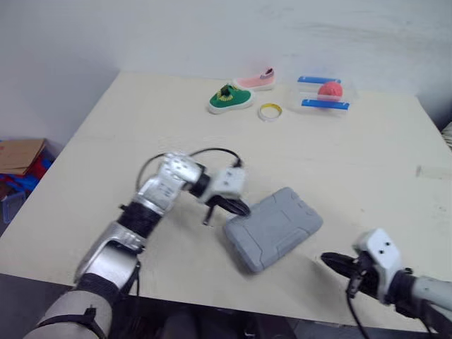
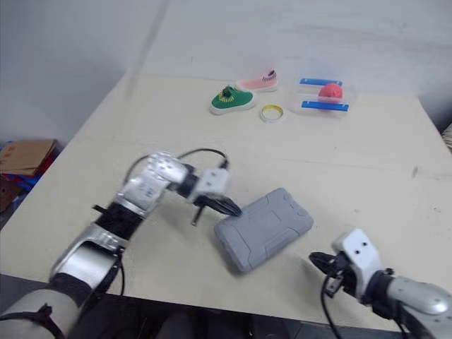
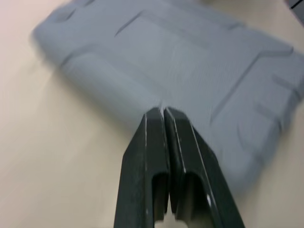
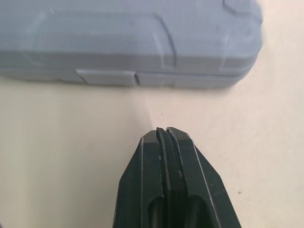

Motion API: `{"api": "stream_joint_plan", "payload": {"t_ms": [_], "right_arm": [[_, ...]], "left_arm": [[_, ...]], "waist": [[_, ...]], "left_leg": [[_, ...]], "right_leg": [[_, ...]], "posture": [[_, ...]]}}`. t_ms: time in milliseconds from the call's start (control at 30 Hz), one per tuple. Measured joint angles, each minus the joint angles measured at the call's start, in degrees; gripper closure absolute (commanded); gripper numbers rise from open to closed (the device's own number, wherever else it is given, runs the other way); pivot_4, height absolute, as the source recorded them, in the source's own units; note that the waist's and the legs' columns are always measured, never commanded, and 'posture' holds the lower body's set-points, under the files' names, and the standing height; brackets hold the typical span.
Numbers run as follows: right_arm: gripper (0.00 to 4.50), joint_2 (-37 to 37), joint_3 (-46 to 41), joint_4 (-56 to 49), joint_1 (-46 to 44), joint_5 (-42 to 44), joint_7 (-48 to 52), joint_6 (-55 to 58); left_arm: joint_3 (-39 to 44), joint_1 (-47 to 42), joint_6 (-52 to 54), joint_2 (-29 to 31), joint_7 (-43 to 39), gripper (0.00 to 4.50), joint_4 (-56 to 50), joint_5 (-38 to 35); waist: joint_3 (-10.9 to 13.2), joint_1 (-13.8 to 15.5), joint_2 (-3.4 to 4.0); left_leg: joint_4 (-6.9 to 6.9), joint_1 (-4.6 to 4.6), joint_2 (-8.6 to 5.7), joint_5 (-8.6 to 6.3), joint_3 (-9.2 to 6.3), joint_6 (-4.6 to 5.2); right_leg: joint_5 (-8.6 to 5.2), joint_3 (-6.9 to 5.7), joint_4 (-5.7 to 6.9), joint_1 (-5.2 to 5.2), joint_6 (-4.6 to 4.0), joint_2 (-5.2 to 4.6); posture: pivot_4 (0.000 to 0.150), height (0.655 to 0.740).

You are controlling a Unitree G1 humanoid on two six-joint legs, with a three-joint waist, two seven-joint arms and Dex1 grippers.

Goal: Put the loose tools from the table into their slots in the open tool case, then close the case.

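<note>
The grey moulded hard-plastic tool case [image 1: 274, 227] lies flat on the pale wooden surface [image 1: 141, 141], near the near edge and slightly right of centre. It is turned at an angle and its lid is down on its base. The left tool [image 1: 239, 209] has its two fingers pressed together with nothing between them, and its tips are at the left edge of the case, touching or just short of it. The right tool [image 1: 326, 258] also has its fingers pressed together and empty. It rests low over the surface just to the near right of the case, apart from it, and points at the case's side wall, where a flat rectangular tab [image 4: 105, 77] sits on the seam. The shell appears rigid and ribbed, so it should not flex under a push. The smooth plastic will probably slide on the surface rather than tip, and a loaded case is likely to be moderately heavy. The body looks too broad to pinch across. Handle it by pressing on the lid from above or by pushing against a side wall, and brace the opposite side to stop it rotating. The seam tab is the likely point for latching. A green slip-on shoe [image 1: 229, 98], a pink shoe [image 1: 256, 80] and a yellow tape ring [image 1: 270, 111] lie close together at the far side.
</note>
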Motion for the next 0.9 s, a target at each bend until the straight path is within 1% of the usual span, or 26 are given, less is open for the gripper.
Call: {"api": "stream_joint_plan", "payload": {"t_ms": [67,133,167,233,267,333,367,467,500,633,733,800,900], "right_arm": [[4.50,-0.3,-3.5,1.4,-2.2,1.0,0.4,0.1],[4.50,-0.9,-5.4,2.7,-3.5,1.3,1.2,0.1],[4.18,-1.7,-6.7,3.1,-3.6,2.1,2.6,0.0],[3.61,-4.8,-12.2,2.8,-1.4,5.7,9.1,0.6],[3.16,-6.8,-17.0,2.3,0.5,8.5,13.7,1.5],[2.12,-9.6,-25.4,2.2,2.0,12.5,19.8,3.8],[1.58,-11.1,-29.0,2.3,2.0,14.0,22.0,4.5],[0.05,-13.6,-35.4,2.8,3.2,14.9,26.8,5.9],[0.00,-14.3,-37.1,3.4,3.6,14.7,28.2,6.3],[0.00,-15.7,-40.4,5.8,4.3,12.3,31.9,6.2],[0.00,-16.2,-41.7,7.1,3.0,9.3,32.5,3.8],[0.00,-16.1,-41.1,7.4,2.2,8.0,32.5,2.3],[0.00,-16.1,-37.4,8.3,0.1,7.4,31.6,1.4]], "left_arm": [[3.2,3.2,2.7,5.1,-1.7,4.45,-3.7,-2.4],[6.3,7.3,6.6,8.3,-1.9,4.45,-8.0,-5.0],[8.1,10.3,10.6,10.3,-1.8,4.22,-11.5,-7.6],[12.6,17.0,19.2,17.0,-3.6,3.71,-19.1,-14.0],[16.0,21.0,22.7,21.8,-5.2,3.30,-22.4,-17.1],[22.7,24.7,28.4,28.3,-6.2,2.36,-26.3,-21.7],[26.1,25.7,30.6,30.2,-6.2,1.87,-28.5,-24.2],[32.6,28.8,35.5,33.9,-6.1,0.50,-31.7,-29.6],[34.5,29.2,37.0,34.5,-5.8,0.05,-31.8,-31.0],[39.8,30.9,40.3,36.8,-3.9,0.05,-31.7,-34.3],[43.3,31.3,40.0,37.8,-2.4,0.05,-31.7,-35.0],[43.4,32.0,39.0,37.7,-1.5,0.05,-31.9,-35.0],[41.9,33.3,36.0,35.4,-0.1,0.05,-33.0,-34.9]], "waist": [[0.1,0.1,0.11],[0.2,0.3,0.20],[0.3,0.3,0.25],[0.5,0.3,0.31],[0.6,0.3,0.30],[0.8,0.3,0.13],[0.8,0.3,0.11],[0.9,0.6,0.14],[0.9,0.7,0.13],[1.1,0.6,0.06],[1.2,0.3,0.10],[1.3,0.2,0.27],[1.3,0.2,0.29]], "left_leg": [[-0.01,-0.02,0.01,-0.01,0.01,-0.08],[0.00,-0.06,0.00,-0.03,-0.01,-0.14],[-0.01,-0.10,-0.02,-0.05,-0.01,-0.15],[0.00,-0.21,-0.05,-0.12,-0.02,-0.19],[-0.01,-0.21,-0.03,-0.15,-0.04,-0.26],[0.03,-0.11,0.01,-0.23,-0.08,-0.30],[0.04,-0.03,-0.03,-0.36,-0.08,-0.15],[0.03,0.02,-0.16,-0.42,-0.18,-0.03],[0.03,0.02,-0.16,-0.40,-0.20,-0.01],[0.03,-0.03,-0.17,-0.38,-0.15,0.04],[-0.05,0.01,-0.15,-0.41,-0.16,-0.02],[-0.08,-0.02,-0.16,-0.42,-0.15,-0.03],[-0.11,-0.06,-0.13,-0.44,-0.15,-0.10]], "right_leg": [[-0.09,0.03,0.04,-0.05,0.03,0.01],[-0.19,0.04,0.04,-0.06,0.06,0.00],[-0.24,0.04,0.04,-0.08,0.10,-0.04],[-0.35,0.05,0.06,-0.16,0.19,-0.06],[-0.44,0.03,0.07,-0.17,0.18,-0.06],[-0.49,-0.03,0.03,-0.06,0.16,-0.07],[-0.48,-0.09,-0.02,0.05,0.18,-0.18],[-0.45,-0.25,-0.30,0.24,0.21,-0.37],[-0.42,-0.31,-0.44,0.31,0.18,-0.38],[-0.38,-0.32,-0.49,0.27,0.08,-0.47],[-0.37,-0.36,-0.48,0.27,0.04,-0.47],[-0.36,-0.36,-0.47,0.22,0.05,-0.47],[-0.37,-0.37,-0.41,0.15,0.05,-0.42]], "posture": [[0.150,0.7304],[0.150,0.7304],[0.150,0.7304],[0.150,0.7304],[0.150,0.7304],[0.150,0.7304],[0.150,0.7304],[0.150,0.7304],[0.150,0.7304],[0.150,0.7304],[0.150,0.7304],[0.150,0.7304],[0.150,0.7304]]}}
